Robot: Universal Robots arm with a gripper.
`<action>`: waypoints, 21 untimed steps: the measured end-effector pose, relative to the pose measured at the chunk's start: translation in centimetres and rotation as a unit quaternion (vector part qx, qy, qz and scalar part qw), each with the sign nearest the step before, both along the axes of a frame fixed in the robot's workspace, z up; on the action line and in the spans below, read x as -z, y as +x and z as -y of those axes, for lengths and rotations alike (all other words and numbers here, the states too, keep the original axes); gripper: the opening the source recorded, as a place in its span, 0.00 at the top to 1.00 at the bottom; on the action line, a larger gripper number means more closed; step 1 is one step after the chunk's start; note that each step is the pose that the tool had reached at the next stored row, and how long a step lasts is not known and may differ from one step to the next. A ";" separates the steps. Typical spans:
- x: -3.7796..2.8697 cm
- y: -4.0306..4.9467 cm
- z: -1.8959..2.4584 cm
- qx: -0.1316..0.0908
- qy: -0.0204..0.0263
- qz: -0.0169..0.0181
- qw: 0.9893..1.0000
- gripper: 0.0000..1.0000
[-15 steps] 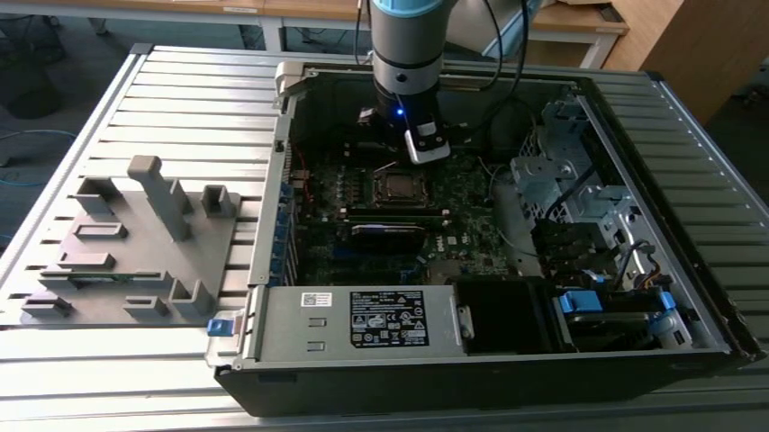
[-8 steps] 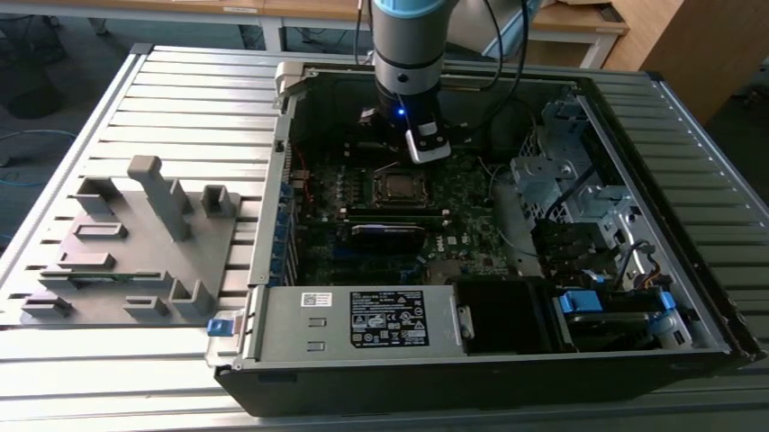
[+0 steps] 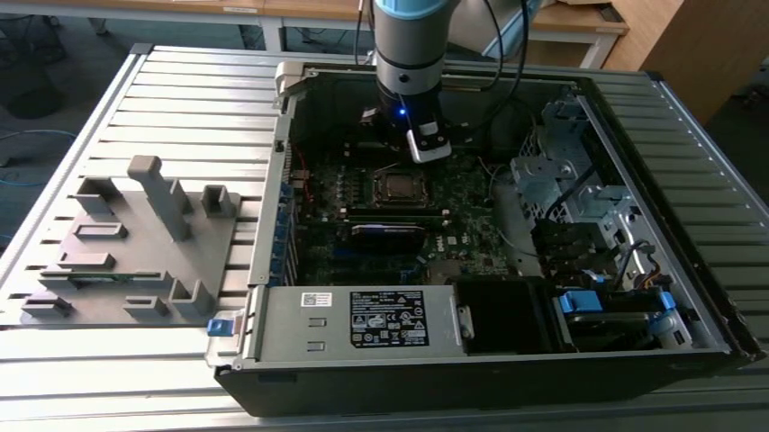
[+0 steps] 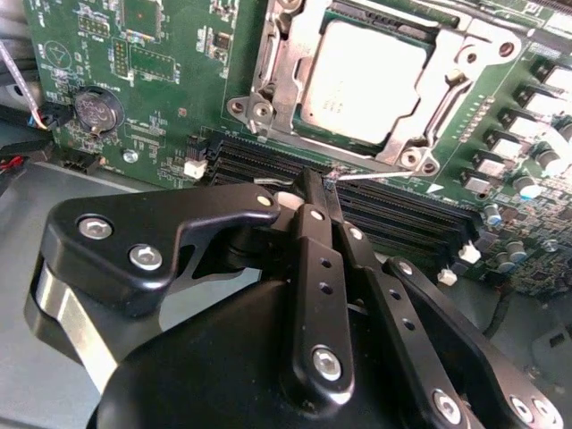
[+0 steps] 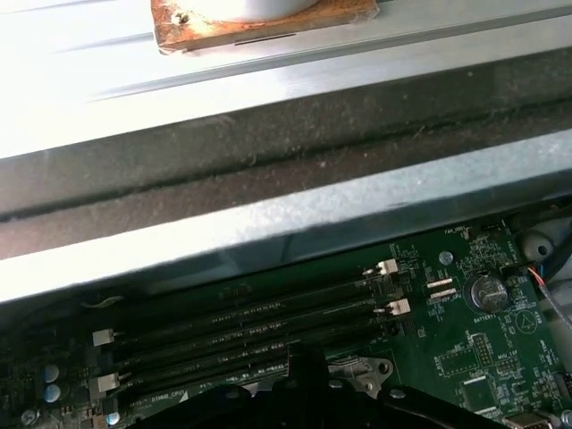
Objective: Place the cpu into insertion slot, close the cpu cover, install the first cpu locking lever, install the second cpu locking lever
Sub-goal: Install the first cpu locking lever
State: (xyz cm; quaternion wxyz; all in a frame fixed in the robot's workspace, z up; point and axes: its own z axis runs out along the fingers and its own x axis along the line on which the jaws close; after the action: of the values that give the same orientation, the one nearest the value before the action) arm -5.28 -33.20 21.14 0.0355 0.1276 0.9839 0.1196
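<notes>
Slippage is looking likely, as the black gripper [image 4: 320, 181], fingers [image 4: 312, 234] closed together, is touching the thin springy wire locking lever [image 4: 384, 173] beside the dull silver square cpu [image 4: 362, 80] lying under the silver window-frame cpu cover [image 4: 275, 67].

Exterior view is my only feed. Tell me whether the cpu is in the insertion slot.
Observer: In the second wrist view the cpu lies flat in the insertion slot, silver top up.
Operator: Report the cpu cover.
Observer: The cpu cover is down and frames the cpu.
Operator: Give me the hand's position.
Observer: The hand is shut. Its tip is at the end of a thin metal lever beside the cover, above the memory slots. I cannot tell whether it grips the lever or only touches it.
</notes>
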 end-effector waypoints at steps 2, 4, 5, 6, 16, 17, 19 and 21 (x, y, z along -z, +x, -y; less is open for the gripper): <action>0.07 0.03 -0.05 0.000 0.000 0.000 1.000 0.90; 0.19 0.05 -0.05 0.001 0.000 0.000 1.000 0.90; 0.26 0.05 -0.05 0.001 0.000 0.000 1.000 0.90; 0.33 0.05 -0.05 0.002 0.000 0.000 1.000 0.90; 0.63 0.52 -0.09 0.004 0.000 0.000 1.000 0.90; 0.65 0.53 -0.10 0.005 0.000 0.000 1.000 0.90; 0.68 0.53 -0.15 0.006 -0.001 0.000 1.000 0.90; 0.72 0.53 -0.27 0.007 -0.001 0.000 1.000 0.90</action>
State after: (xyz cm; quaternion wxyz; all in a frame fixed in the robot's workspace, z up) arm -4.75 -32.94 20.42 0.0366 0.1347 0.9832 0.1180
